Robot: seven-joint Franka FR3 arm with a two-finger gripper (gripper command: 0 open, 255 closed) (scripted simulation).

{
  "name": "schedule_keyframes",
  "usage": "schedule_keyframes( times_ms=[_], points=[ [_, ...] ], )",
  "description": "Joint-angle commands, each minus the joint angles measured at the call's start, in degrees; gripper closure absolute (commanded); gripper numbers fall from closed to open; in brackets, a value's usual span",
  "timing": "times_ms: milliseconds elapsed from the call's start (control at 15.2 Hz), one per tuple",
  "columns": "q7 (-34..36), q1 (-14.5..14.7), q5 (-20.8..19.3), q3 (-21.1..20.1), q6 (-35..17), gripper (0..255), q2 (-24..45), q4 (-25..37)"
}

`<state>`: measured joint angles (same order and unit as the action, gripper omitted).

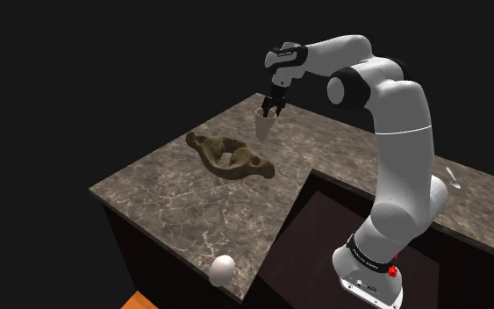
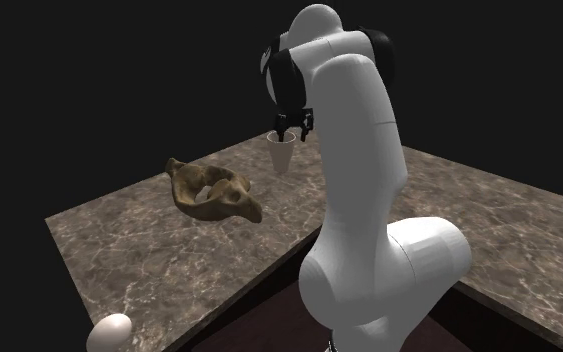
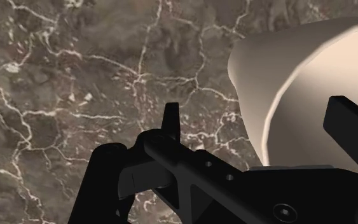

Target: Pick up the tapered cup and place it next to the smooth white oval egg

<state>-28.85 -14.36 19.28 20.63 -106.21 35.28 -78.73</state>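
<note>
Apparently the tapered cup [image 1: 263, 127] stood upright on its narrow base at the far side of the desk [image 1: 175, 206]. It was well apart from the white egg [image 1: 223, 270], which lay at the near corner. Between them lay a brown bone-like object [image 1: 230, 156]. The gripper [image 1: 274, 107] hung directly over the wide mouth of the tapered cup. I could not tell surely whether the base touched the desk or was just above it.

In the wrist view the fingers [image 3: 171, 121] were spread. One finger was outside the cream-coloured wall, with a strip of desk visible between them. The other finger was over the mouth. So the rim wall was between the fingers but was not pinched.

As a judgement, the tapered cup looked thin-walled and empty, so it was probably light and stiff enough for a modest squeeze. Its smooth sloped side seemed slippery, because a grip from outside on such a cone would tend to slide. The narrow base also made it easy to tip with a sideways push. The better hold seemed to be one side of the rim, one finger inside and one outside, closed gently. Near the white egg some care would be needed, since it could roll at a touch.
</note>
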Motion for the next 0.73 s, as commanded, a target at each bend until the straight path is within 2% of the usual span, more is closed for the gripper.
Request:
schedule_keyframes(
  times_ms=[0, 660],
  points=[
    [0.0, 0.0, 0.0, 0.0, 0.0, 255, 0.0, 0.0],
    [0.1, 0.0, -0.1, 0.1, 0.6, 255, -0.2, 0.4]
  ],
)
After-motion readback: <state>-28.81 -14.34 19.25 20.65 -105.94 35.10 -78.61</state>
